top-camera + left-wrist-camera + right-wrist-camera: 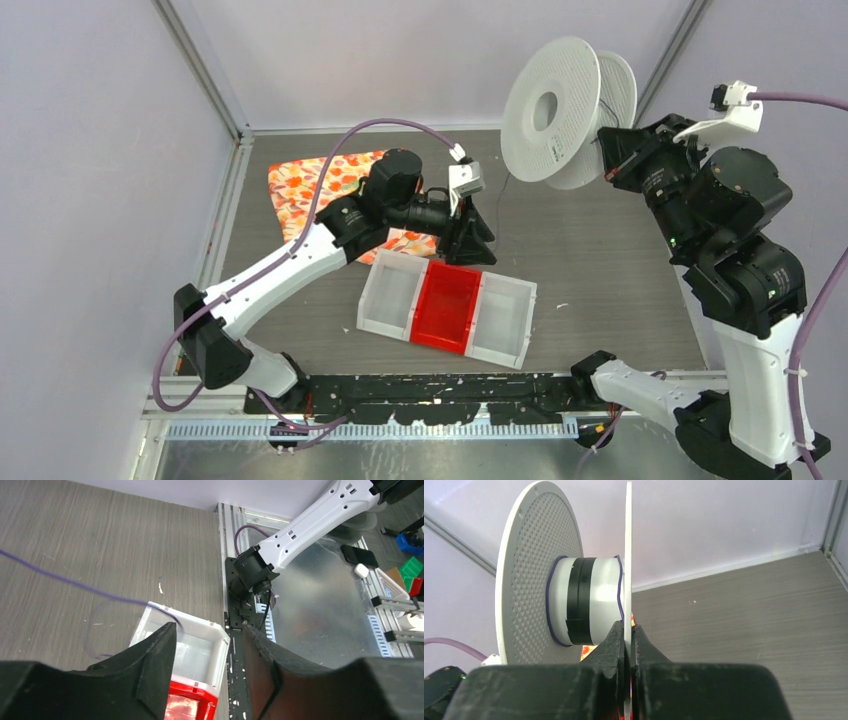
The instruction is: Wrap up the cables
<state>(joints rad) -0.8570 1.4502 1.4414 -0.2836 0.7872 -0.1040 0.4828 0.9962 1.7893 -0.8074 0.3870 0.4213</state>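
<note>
A white spool [555,110] is held up at the back right. My right gripper [612,152] is shut on the rim of its near flange, as the right wrist view shows [628,627]. A few turns of thin blue-black cable [619,587] lie round the spool's hub [596,605], beside a black tape band. The cable [503,195] hangs from the spool toward my left gripper [470,245]. In the left wrist view the cable [75,584] crosses the table and goes out of sight behind the left fingertip [167,635]. My left gripper [209,630] is open, its jaws wide apart above the bins.
A row of white, red and white bins [447,305] sits mid-table under the left gripper; the white end bin [220,635] and the red bin [187,702] show in the left wrist view. A patterned orange cloth [320,185] lies back left. Metal frame rails border the table.
</note>
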